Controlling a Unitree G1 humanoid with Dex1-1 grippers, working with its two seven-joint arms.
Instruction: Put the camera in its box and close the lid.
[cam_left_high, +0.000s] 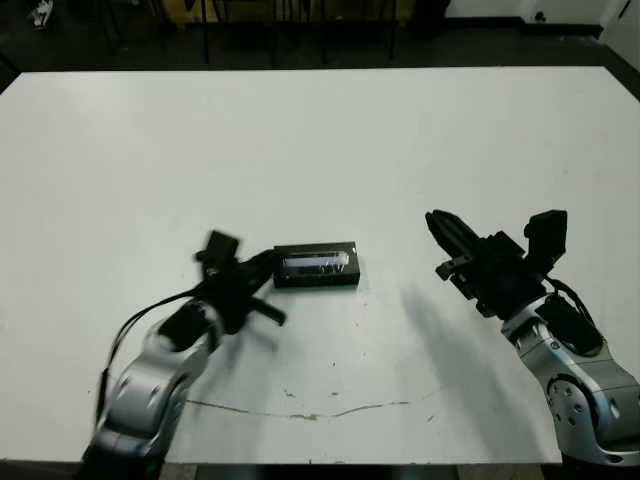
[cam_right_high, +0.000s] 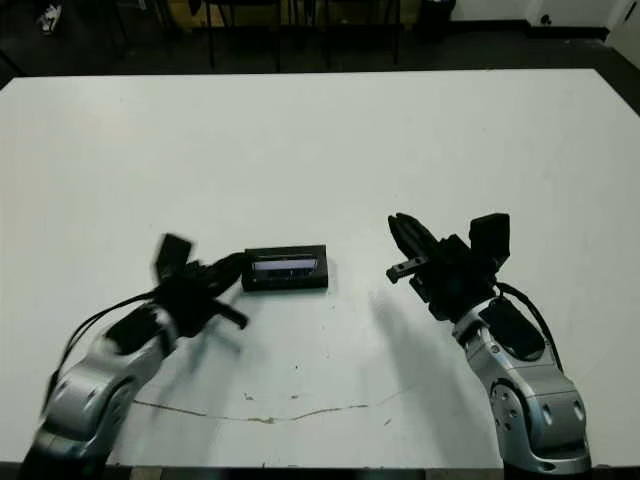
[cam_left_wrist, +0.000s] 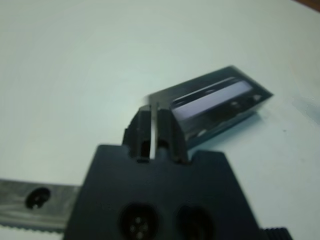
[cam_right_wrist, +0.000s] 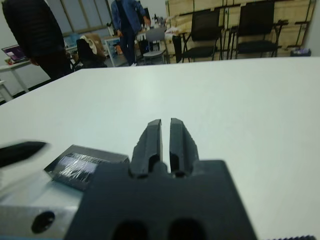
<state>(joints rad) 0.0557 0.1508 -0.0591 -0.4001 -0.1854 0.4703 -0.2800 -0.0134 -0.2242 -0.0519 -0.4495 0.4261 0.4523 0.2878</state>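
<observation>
The flat black rectangular lid (cam_left_high: 317, 263) with its glossy, bluish-reflective clear top sits squarely on the small shallow black box (cam_left_high: 318, 279), of which only the dark side wall shows beneath it; the pair lies on the white table (cam_left_high: 320, 140) a little left of centre and toward the robot's edge, its long side running across the table. The camera cannot be seen with the lid over the box. The robot's left gripper (cam_left_high: 268, 262) reaches in low from the left, its forearm angled up from the near left corner, and its two black fingers (cam_left_wrist: 150, 131) are pressed nearly together with only a thin slit between them, the tips just at the box's left end; whether they touch it I cannot tell. The right gripper (cam_right_wrist: 165, 131) hovers well apart from the box on its right, raised off the surface with the wrist cocked upward, and its wrist view shows the fingers side by side with a narrow gap and nothing between them. Bare table lies between box and right gripper, and the whole far half of the table is open white surface up to its far edge, beyond which stand dark chairs (cam_right_wrist: 235, 27) and two people (cam_right_wrist: 35, 35).
</observation>
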